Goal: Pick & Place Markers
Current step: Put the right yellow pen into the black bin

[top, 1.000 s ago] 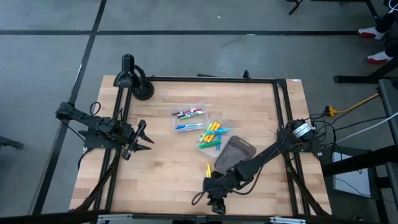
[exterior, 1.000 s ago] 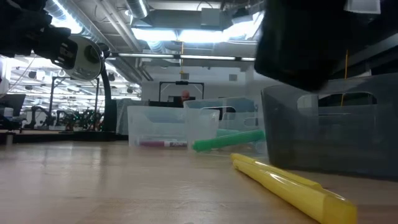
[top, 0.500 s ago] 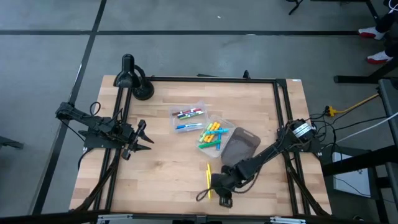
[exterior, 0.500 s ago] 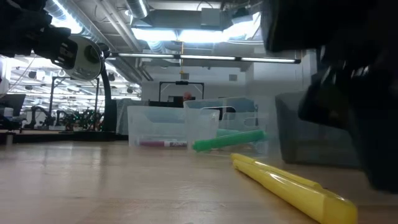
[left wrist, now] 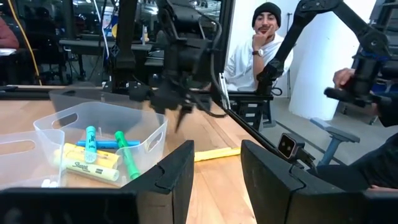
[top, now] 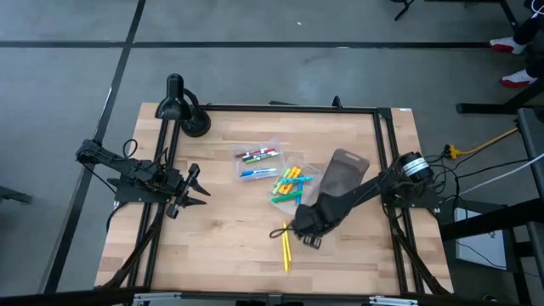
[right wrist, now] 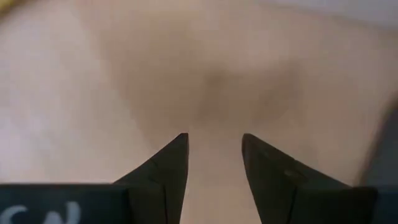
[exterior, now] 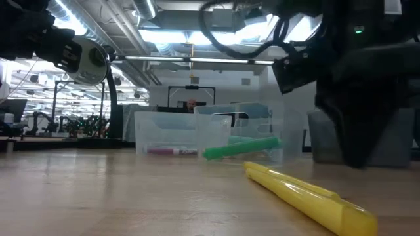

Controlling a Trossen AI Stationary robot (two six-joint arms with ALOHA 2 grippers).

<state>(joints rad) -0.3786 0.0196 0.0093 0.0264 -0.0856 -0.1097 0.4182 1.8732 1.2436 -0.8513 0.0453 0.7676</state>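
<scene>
Two yellow markers lie flat on the wooden table near the front; in the low view the yellow markers are close. More markers lie in two clear trays (top: 257,158) (top: 292,185). My right gripper (top: 308,237) hangs open, pointing down, just right of the yellow markers, over bare wood (right wrist: 213,93). It also shows in the right wrist view (right wrist: 213,142) and the low view (exterior: 357,154). My left gripper (top: 195,189) waits open at the table's left edge, level, with nothing between its fingers (left wrist: 216,152).
A dark grey bin (top: 344,170) stands right of the trays, partly under my right arm. A black lamp base (top: 194,124) sits at the far left corner. A seated person (left wrist: 264,43) is beyond the table. Bare wood lies at front left.
My right gripper has moved from the table's near edge toward the far edge, up beside the yellow markers, and has tipped over to point down. The dark grey bin now stands farther toward the far right than before. The markers have stayed put.
</scene>
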